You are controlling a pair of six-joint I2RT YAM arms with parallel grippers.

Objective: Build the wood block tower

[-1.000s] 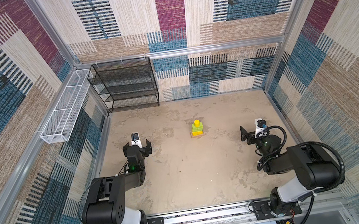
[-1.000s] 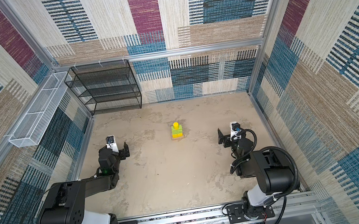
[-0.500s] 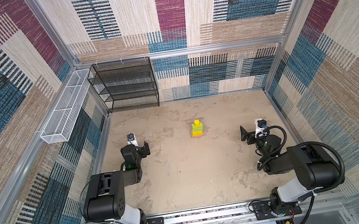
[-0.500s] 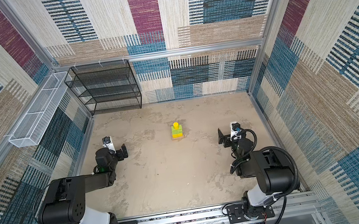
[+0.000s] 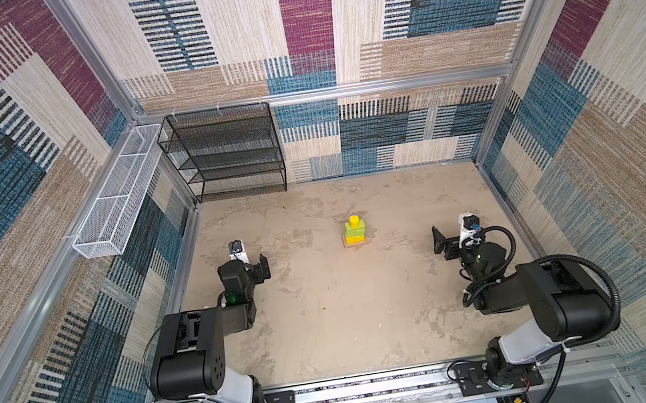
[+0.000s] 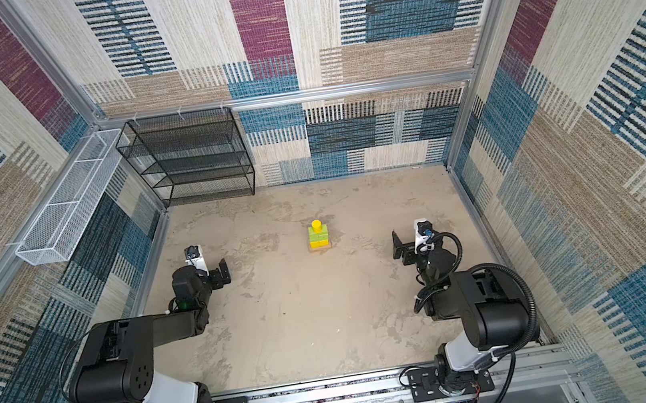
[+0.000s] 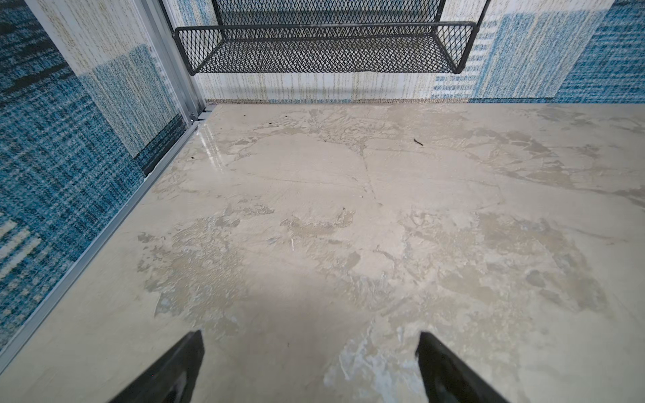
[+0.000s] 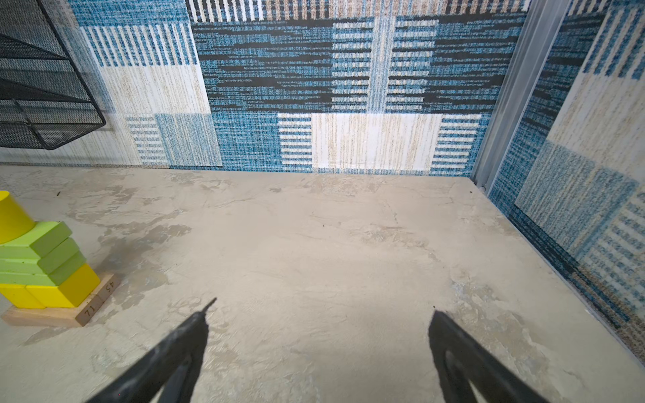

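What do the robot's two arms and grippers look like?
The left arm and right arm are black, white near the base. A thick black cable loops around the right arm. The left gripper and right gripper have black tapered fingers.

Bright, even light from above fills both top views, leaving only faint, soft-edged shadows on the tabletop [image 5: 347,312]. In the left wrist view a glossy streak of glare sits near the corner. The right wrist view's wide lens splays the frame post [image 8: 508,90] and softens the picture's edges.
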